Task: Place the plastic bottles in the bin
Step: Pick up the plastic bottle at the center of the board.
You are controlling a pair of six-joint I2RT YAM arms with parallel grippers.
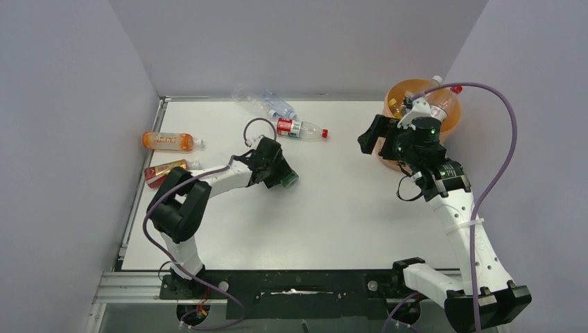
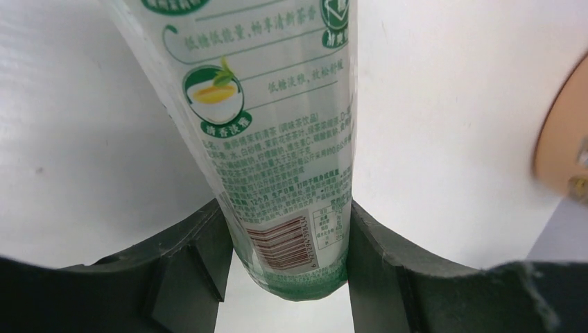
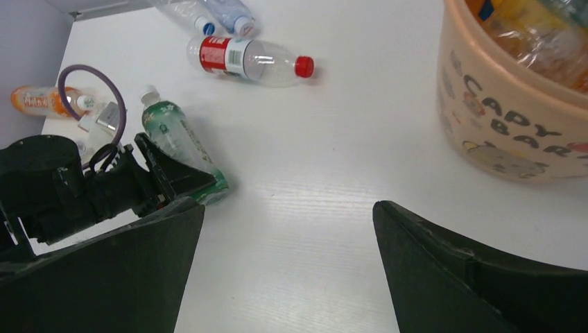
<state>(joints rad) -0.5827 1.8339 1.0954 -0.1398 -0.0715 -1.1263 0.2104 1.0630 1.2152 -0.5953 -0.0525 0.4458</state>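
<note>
The left pincer was clamped around the base of a green-labelled bottle laid on the surface, apparently for lifting to the bin well to its right, where the right pincer was held apart.

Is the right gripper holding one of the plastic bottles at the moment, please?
No: the right gripper has its jaws wide apart, with only the table showing between them, near the bin.
</note>
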